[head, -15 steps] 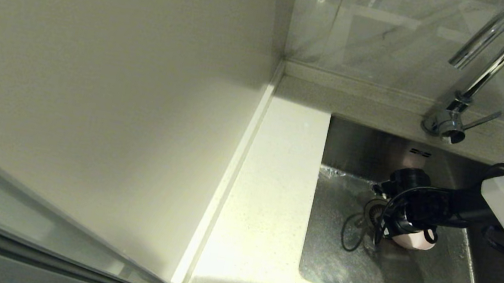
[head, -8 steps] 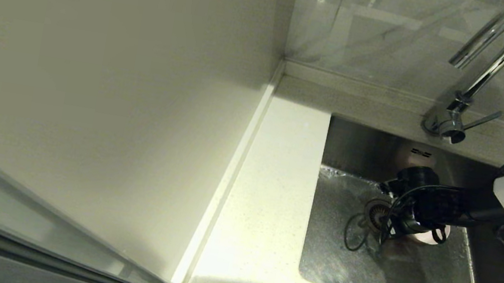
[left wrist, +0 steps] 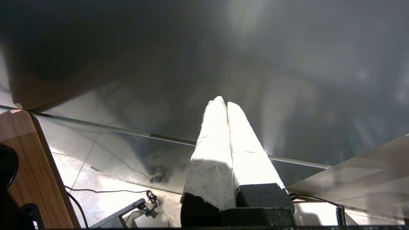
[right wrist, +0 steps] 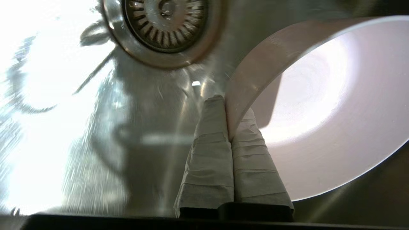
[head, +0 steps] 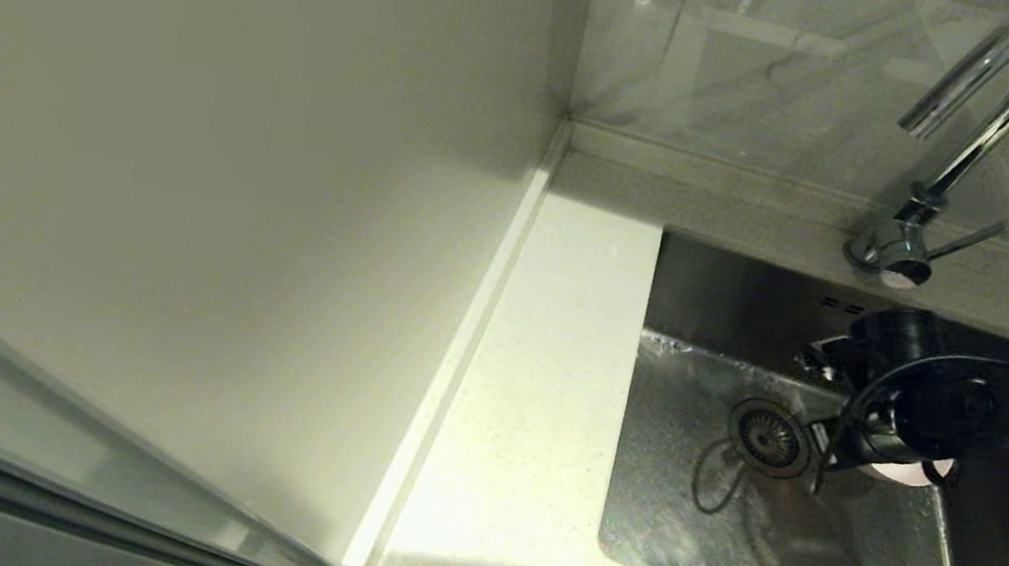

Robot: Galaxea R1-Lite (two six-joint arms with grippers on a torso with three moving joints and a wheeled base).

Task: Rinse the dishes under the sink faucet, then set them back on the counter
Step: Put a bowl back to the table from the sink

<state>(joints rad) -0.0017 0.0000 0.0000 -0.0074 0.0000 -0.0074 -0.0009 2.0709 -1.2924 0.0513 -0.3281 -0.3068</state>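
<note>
- The pink bowl (right wrist: 319,105) sits at the right of the right wrist frame, over the sink (head: 707,538) floor, just beside the drain (right wrist: 166,28) at the top of that frame.
- It looks light and rigid, with a thin smooth wall; on a wet basin it is probably slippery, so the rim is the natural place to take it, one finger inside and one outside.
- The right end effector (right wrist: 228,105) is clamped on exactly that rim edge, fingers nearly together.
- In the head frame the faucet (head: 975,125) stands upper right; the surface (head: 535,409) runs down the middle.
- The left end effector (left wrist: 223,103) is parked away from the sink, fingers pressed together on nothing.
</note>
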